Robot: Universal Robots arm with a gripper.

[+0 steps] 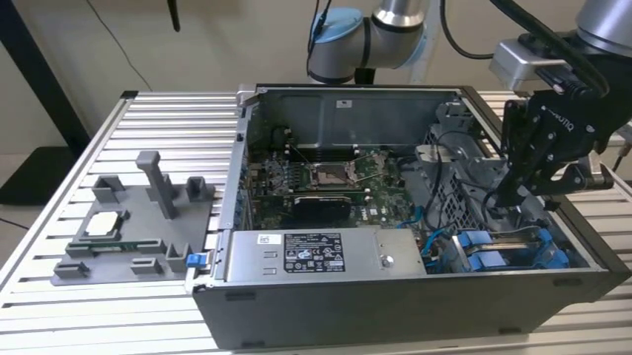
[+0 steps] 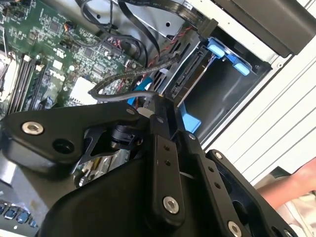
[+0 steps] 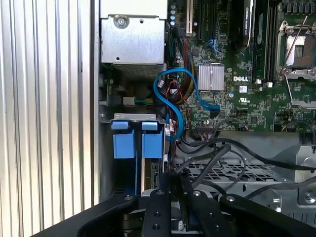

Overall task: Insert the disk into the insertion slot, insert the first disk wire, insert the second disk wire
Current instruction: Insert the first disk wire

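A ribbed metal table (image 1: pixel 148 329) carries an open dark computer case (image 1: pixel 395 318). Inside lies a green motherboard (image 1: pixel 296 166) with an open processor socket (image 1: pixel 326 174); a grey labelled power-supply box (image 1: pixel 316 255) sits along the near wall. In the first wrist view a blue cable (image 3: pixel 174 71) loops beside a finned heat sink (image 3: pixel 211 77), and black cables (image 3: pixel 217 153) cross a perforated plate (image 3: pixel 237 174). On the exterior view's left, beside the case, a grey holder (image 1: pixel 129 255) bears an upright post (image 1: pixel 153 185), a square chip (image 1: pixel 103 224) and a memory stick (image 1: pixel 114 245).
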